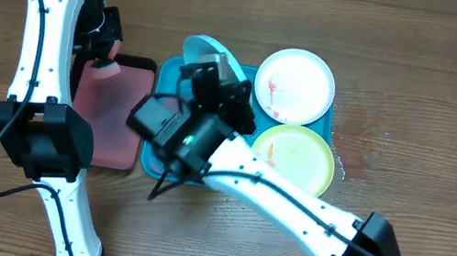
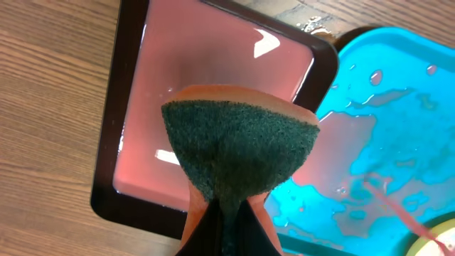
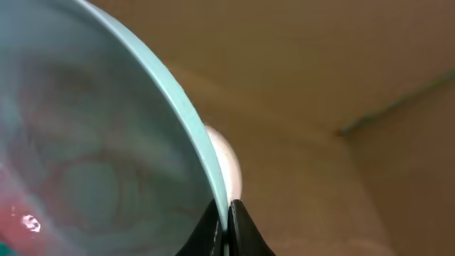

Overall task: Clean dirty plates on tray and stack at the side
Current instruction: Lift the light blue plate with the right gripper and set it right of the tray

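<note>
Overhead: three plates are counted at the teal tray (image 1: pixel 151 154). White plate (image 1: pixel 295 85) lies at 1 o'clock and yellow-green plate (image 1: pixel 293 157) at 4. Light blue plate (image 1: pixel 204 50) is tilted at 11, its rim clamped by right gripper (image 3: pixel 227 224). One sponge (image 2: pixel 238 142) is clamped by left gripper (image 2: pixel 227 231) over one pinkish tray (image 1: pixel 114 118). Wooden table (image 1: pixel 437 107).

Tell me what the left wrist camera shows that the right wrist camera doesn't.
Only the left wrist view: the left tool shut on a sponge, green scouring face toward the camera, over the pinkish-red tray and a wet corner of the teal tray.
Only the right wrist view: the right tool pinching the rim of the light blue plate, with a pale rounded edge behind it.
Both: a tool shut on its item, and the brown wooden table.
</note>
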Available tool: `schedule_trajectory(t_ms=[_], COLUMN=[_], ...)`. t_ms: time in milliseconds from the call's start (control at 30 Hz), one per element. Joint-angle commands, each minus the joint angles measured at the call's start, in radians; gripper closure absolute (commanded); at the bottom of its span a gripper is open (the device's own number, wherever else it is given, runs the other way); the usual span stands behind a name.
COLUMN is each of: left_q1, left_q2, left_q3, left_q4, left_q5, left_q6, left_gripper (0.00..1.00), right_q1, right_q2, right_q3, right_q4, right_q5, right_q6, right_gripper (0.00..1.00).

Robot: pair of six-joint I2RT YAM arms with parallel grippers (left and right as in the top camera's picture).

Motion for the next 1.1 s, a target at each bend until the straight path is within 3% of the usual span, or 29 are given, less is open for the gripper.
schedule_trajectory(t_ms=[0, 600, 700, 900, 1067], left_q1=[-0.005, -0.006, -0.007, -0.007, -0.007], left_q2=[-0.047, -0.047, -0.047, -0.047, -0.047], left_q3=[-0.005, -0.005, -0.005, -0.005, -0.005], left_q4=[0.004, 0.012, 0.011, 0.008, 0.004], left_q5=[-0.002, -0.001, -0.001, -0.001, 0.0], left_q6=[0.015, 0.014, 0.015, 0.015, 0.015], left_gripper=[0.96, 0.96, 0.96, 0.96, 0.96], right_q1=[0.047, 0.075, 0.056, -0.069, -0.226], right_q2=[-0.042, -0.044, -0.044, -0.044, -0.058], right_q3=[0.028, 0.028, 0.028, 0.027, 0.027], right_q4=[0.007, 0.015, 0.013, 0.016, 0.068], right_q5=[0.28, 0.237, 0.057, -0.491, -0.951], right_q6=[0.023, 0.05, 0.049, 0.035, -0.141], right_gripper=[0.96, 0.96, 0.96, 0.96, 0.96])
